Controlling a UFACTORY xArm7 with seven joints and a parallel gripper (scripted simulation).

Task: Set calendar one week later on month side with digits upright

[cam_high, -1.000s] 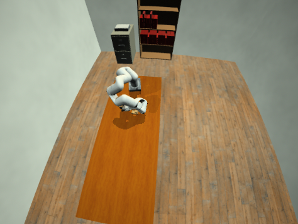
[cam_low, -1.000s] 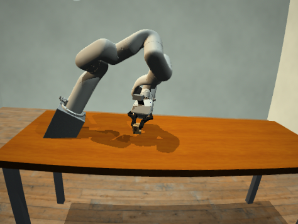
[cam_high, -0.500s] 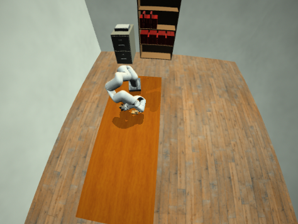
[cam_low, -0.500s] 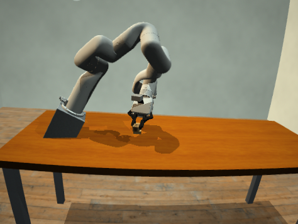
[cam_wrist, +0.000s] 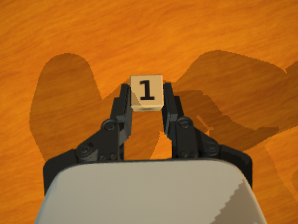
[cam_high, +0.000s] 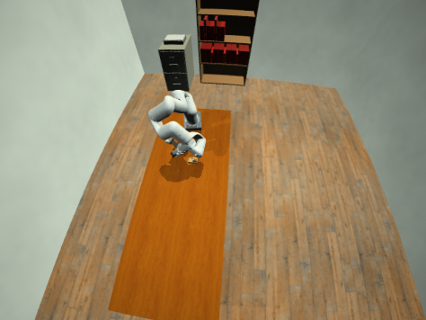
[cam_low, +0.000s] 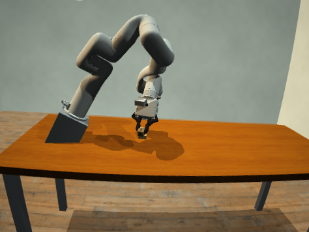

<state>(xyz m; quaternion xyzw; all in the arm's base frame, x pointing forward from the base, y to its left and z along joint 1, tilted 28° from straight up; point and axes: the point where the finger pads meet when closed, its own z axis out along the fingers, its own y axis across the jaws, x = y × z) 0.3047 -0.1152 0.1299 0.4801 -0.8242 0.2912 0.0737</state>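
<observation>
One piece of writing can be read: a bold black "1" on the face of the pale cube [cam_wrist: 146,92] that looks toward the wrist camera, upright in that view. The digit fills most of the face; no other face of the cube shows its marking.

Counted: one cube, one arm [cam_low: 98,65], one gripper [cam_wrist: 146,107]. The tray and a second cube do not show in any of the three views.

The fingers are clamped on the cube, one dark pad against its left side and one against its right, just above the centre of the wrist view. In the exterior view the cube [cam_low: 141,131] sits at the fingertips in the middle of the frame, close over the table [cam_low: 228,153]; whether it touches the wood cannot be told. From above, the cube [cam_high: 193,159] appears as a small pale spot left of centre in the upper half of the frame, beside the arm's shadow.

In the upper part of the top view stand one black filing cabinet [cam_high: 176,63] with a grey box on top and one bookshelf [cam_high: 226,13] carrying two rows of red binders; their spines are too small to read.
</observation>
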